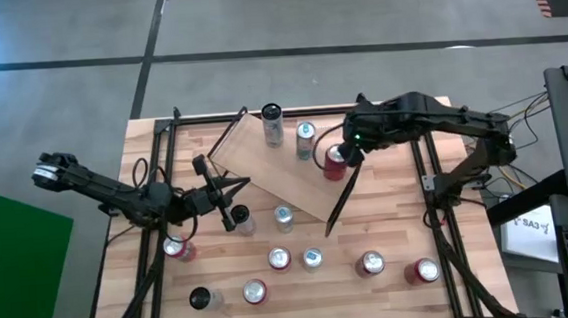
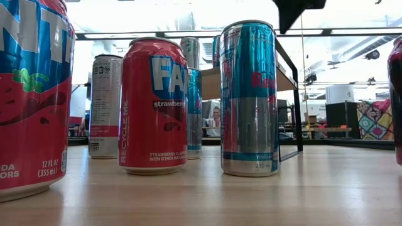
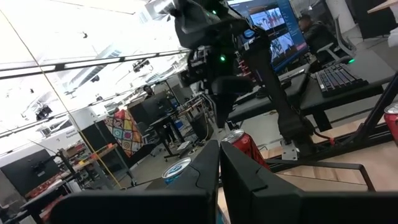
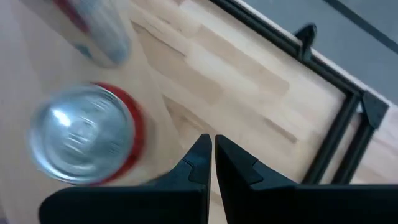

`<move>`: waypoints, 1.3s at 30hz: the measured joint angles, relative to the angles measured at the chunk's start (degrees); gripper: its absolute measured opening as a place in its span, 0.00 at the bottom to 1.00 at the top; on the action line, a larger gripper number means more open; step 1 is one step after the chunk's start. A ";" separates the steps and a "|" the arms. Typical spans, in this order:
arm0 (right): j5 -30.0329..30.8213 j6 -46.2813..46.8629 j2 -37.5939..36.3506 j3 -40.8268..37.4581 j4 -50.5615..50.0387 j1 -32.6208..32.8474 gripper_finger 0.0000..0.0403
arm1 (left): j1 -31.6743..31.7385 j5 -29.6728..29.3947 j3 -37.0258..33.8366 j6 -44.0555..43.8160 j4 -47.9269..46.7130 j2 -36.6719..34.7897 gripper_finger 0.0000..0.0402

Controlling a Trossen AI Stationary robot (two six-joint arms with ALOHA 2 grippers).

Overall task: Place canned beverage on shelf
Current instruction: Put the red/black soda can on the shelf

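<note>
Butcher-block wooden tabletop (image 1: 390,234) strewn with cans; light-wood plank shelf (image 1: 280,169) bearing red can (image 1: 335,159); right gripper (image 1: 351,157) beside it, left gripper (image 1: 238,186) nearby, both closed empty.

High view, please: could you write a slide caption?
Shut right gripper above a red can on the shelf; shut left gripper nearby.

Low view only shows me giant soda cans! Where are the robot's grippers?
Observer: The right gripper is over by the shelf's right end, beside a red can.
Operator: Is it holding that can?
Observer: No. Its fingers are shut on nothing, and the can stands free next to them.
Operator: And the other one?
Observer: The left gripper is shut too, empty, near the shelf's left end.
</note>
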 joint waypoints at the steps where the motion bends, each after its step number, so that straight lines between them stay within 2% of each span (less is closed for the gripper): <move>1: -0.43 1.18 -0.86 -1.31 0.00 0.16 0.03 | 0.00 0.00 0.00 0.00 0.00 0.00 0.00; 12: -1.88 9.33 -5.56 -7.51 3.12 5.25 0.03 | 0.00 0.00 0.00 -0.13 -0.04 0.02 0.00; 17: -1.50 9.83 -4.64 -7.68 7.06 7.71 0.03 | 0.00 0.00 0.00 -0.13 -0.07 0.02 0.00; 25: -0.28 8.96 -2.49 -7.70 8.22 8.04 0.03 | 0.00 0.00 0.00 -0.20 -0.09 0.02 0.00; 39: -3.26 8.77 -0.91 -7.72 8.54 10.24 0.03 | 0.00 0.02 0.00 -0.58 -0.11 0.02 0.00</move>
